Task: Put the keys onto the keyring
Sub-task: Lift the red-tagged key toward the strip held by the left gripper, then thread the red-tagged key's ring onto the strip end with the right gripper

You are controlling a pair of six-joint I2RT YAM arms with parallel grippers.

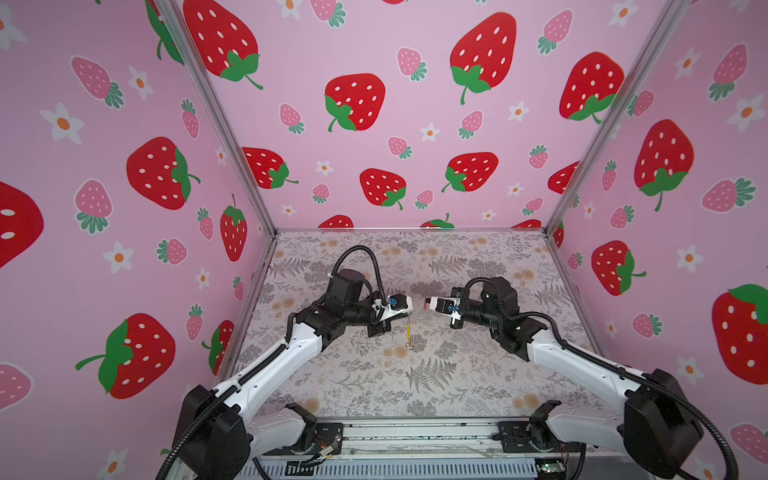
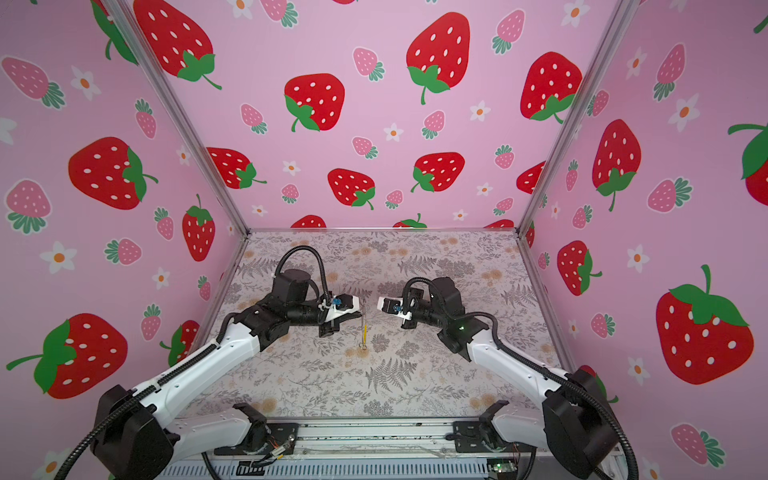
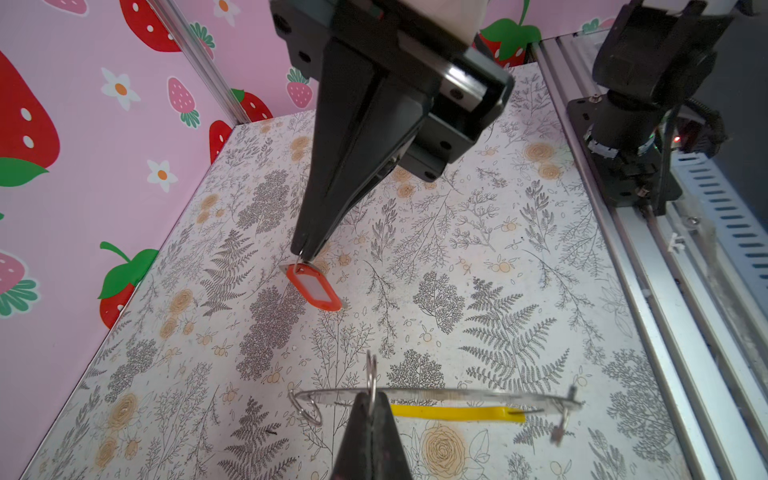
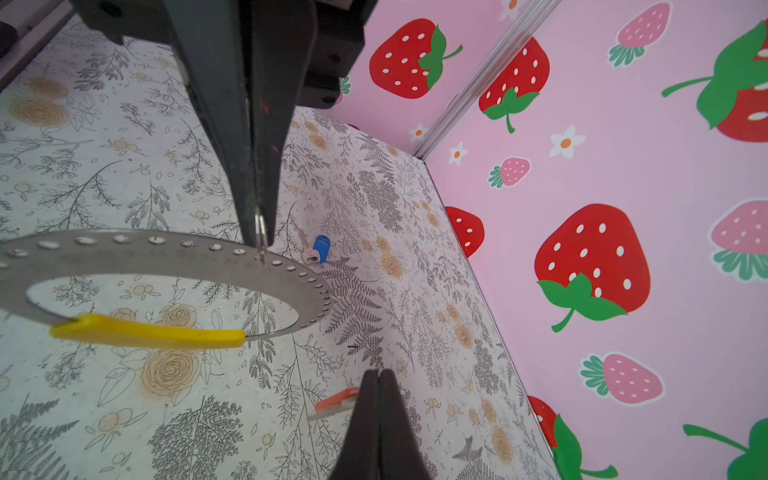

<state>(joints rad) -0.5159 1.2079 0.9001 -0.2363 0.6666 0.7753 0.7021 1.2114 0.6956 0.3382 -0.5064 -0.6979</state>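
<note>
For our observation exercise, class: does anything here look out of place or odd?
Nothing damaged or spilled. Only the blue-tagged key lies apart on the table, while the left gripper holds the keyring and the right gripper the red-tagged key.

A bench papered with grey ferns (and pale orange blooms), boxed in by pink strawberry-print walls.
</note>
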